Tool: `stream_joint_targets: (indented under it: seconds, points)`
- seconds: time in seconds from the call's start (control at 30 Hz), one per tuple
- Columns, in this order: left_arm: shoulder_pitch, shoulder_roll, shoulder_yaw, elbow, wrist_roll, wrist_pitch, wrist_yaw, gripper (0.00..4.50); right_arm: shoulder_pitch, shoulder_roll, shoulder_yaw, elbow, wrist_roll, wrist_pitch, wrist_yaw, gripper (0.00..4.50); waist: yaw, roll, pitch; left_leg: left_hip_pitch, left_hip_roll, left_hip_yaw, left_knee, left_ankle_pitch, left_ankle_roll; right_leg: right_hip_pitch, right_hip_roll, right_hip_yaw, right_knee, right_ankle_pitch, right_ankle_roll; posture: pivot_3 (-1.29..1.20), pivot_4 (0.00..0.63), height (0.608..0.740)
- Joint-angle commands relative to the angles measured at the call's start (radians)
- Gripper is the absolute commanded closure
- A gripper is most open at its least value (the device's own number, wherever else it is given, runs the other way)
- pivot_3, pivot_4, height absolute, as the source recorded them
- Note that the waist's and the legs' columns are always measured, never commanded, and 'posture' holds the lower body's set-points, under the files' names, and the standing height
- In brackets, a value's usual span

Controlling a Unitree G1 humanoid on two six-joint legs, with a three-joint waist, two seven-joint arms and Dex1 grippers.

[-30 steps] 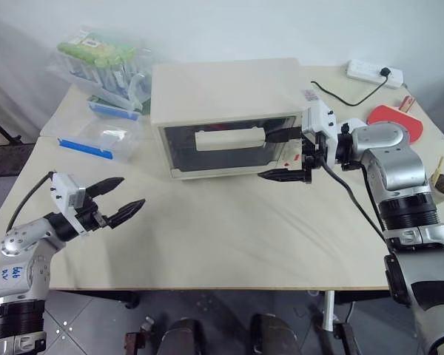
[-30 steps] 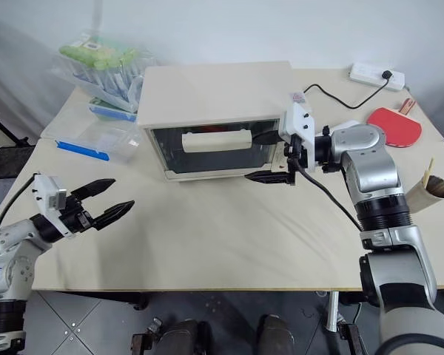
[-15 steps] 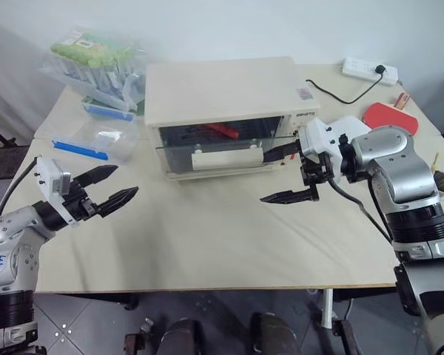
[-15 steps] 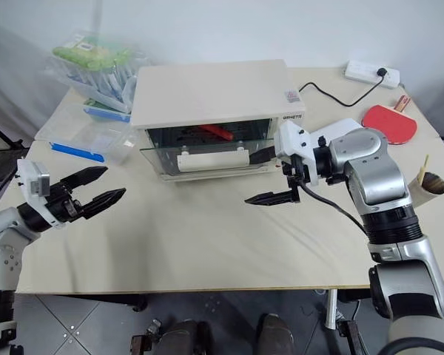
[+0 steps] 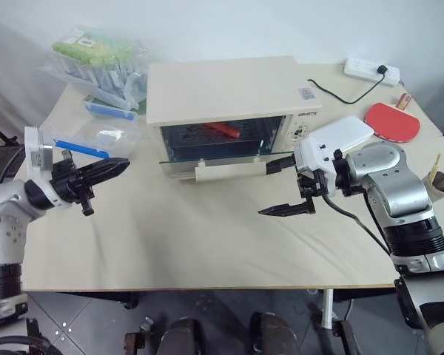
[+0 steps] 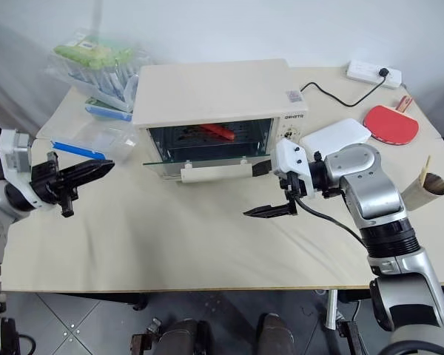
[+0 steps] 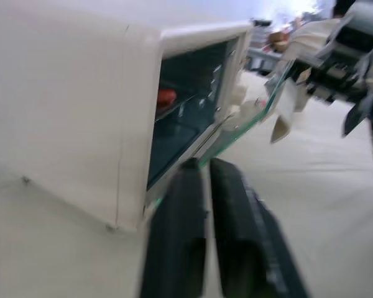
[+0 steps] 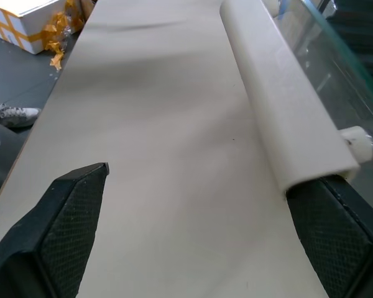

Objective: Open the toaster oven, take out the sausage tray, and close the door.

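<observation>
Toaster oven (image 5: 229, 103) sits mid-surface (image 5: 207, 237), cream box w/ glass door (image 5: 222, 151) swung part-way down, not flat yet; handle bar (image 5: 229, 171) hangs at its front edge. Step in hand, I'd say: opening the door, abt half done. Head views: right pincer (image 5: 281, 186) spread wide, upper finger touching the handle's right end, lower finger out over the surface, nothing clamped. Left pincer (image 5: 103, 170) closed tight on nothing, well left of the oven, pointing toward it. Inside, a red sausage (image 5: 223, 130) lies on the rack; the tray under it is too dark to make out. Next move prob calls for pressing the handle down till the door lies level, then reaching in low for the tray rim; left pincer would need to reopen first. Around: plastic boxes (image 5: 100, 137) and a green-lidded pack (image 5: 96, 52) back left, flat white box (image 5: 339, 134), red paddle (image 5: 392, 122), power strip (image 5: 372, 72) w/ cable on the right; none block the door's swing. Left wrist view: oven's side wall, door edge tilted out, sausage glimpsed, own fingers (image 7: 180, 242) pressed together. Right wrist view: handle bar resting against one finger (image 8: 336, 230), other finger far off, bare surface between.
</observation>
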Motion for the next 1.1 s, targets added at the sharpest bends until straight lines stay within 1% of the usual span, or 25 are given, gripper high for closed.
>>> stream_joint_targets:
  seconds: [0.03, 0.3, 0.5, 0.73, 0.83, 0.93, 1.07, 1.1]
  points:
    - [-0.07, -0.031, -0.037, 0.016, 0.002, -0.019, -0.02, 4.46, 0.001, 0.001, -0.002, -0.066, 0.019, 0.003, -0.009, 0.0, 0.001, 0.0, 0.0, 0.0, 0.0, 0.0, 0.0, 0.0, 0.0, 0.0, 0.0, 0.0, 0.0, 0.0, 0.0, 0.0, 0.15, 0.74]
    - [-0.168, -0.073, -0.131, 0.102, 0.062, -0.047, -0.074, 4.46, 0.035, -0.007, -0.009, -0.136, 0.035, 0.043, -0.039, 0.0, -0.001, -0.001, 0.001, -0.001, 0.0, 0.0, 0.0, 0.0, 0.0, -0.001, 0.0, -0.001, 0.001, 0.0, 0.0, 0.0, 0.15, 0.74]
    - [-0.226, -0.111, -0.232, 0.186, 0.153, -0.099, -0.119, 4.46, 0.075, -0.03, -0.019, -0.218, 0.048, 0.104, -0.072, 0.0, 0.0, -0.001, 0.001, -0.001, 0.0, 0.0, 0.0, 0.0, 0.0, -0.001, 0.0, -0.001, 0.0, 0.0, 0.0, 0.0, 0.15, 0.74]
    - [-0.244, -0.129, -0.253, 0.195, 0.18, -0.096, -0.129, 4.46, 0.101, -0.117, -0.005, -0.296, 0.03, 0.191, -0.09, 0.0, 0.003, -0.001, 0.001, -0.003, -0.001, -0.001, 0.0, 0.0, 0.0, -0.002, 0.0, -0.001, 0.0, 0.0, 0.0, 0.0, 0.15, 0.74]
    - [-0.248, -0.135, -0.256, 0.202, 0.187, -0.099, -0.131, 4.46, 0.12, -0.189, 0.022, -0.32, 0.002, 0.199, -0.059, 0.0, 0.013, -0.001, 0.001, -0.004, -0.001, -0.002, 0.001, 0.0, 0.0, -0.002, 0.0, -0.001, 0.0, 0.0, 0.0, 0.0, 0.15, 0.74]
    - [-0.252, -0.14, -0.255, 0.206, 0.193, -0.1, -0.133, 4.46, 0.134, -0.233, 0.043, -0.327, -0.023, 0.183, -0.058, 0.0, 0.026, -0.001, 0.001, -0.005, -0.001, -0.002, 0.002, -0.001, 0.001, -0.002, 0.0, -0.001, 0.0, 0.0, 0.0, 0.0, 0.15, 0.74]
    - [-0.258, -0.147, -0.259, 0.216, 0.203, -0.108, -0.137, 4.46, 0.136, -0.243, 0.057, -0.32, -0.038, 0.195, -0.081, 0.0, 0.029, -0.002, 0.001, -0.005, -0.001, -0.002, 0.005, -0.001, 0.001, -0.002, 0.0, -0.001, 0.0, 0.0, 0.0, 0.0, 0.15, 0.74]
    - [-0.258, -0.15, -0.26, 0.216, 0.204, -0.107, -0.137, 4.46, 0.135, -0.242, 0.066, -0.312, -0.061, 0.187, -0.095, 0.0, 0.029, -0.002, 0.001, -0.005, -0.001, -0.002, 0.005, -0.001, 0.001, -0.002, 0.0, -0.001, 0.0, 0.0, 0.0, 0.0, 0.15, 0.74]
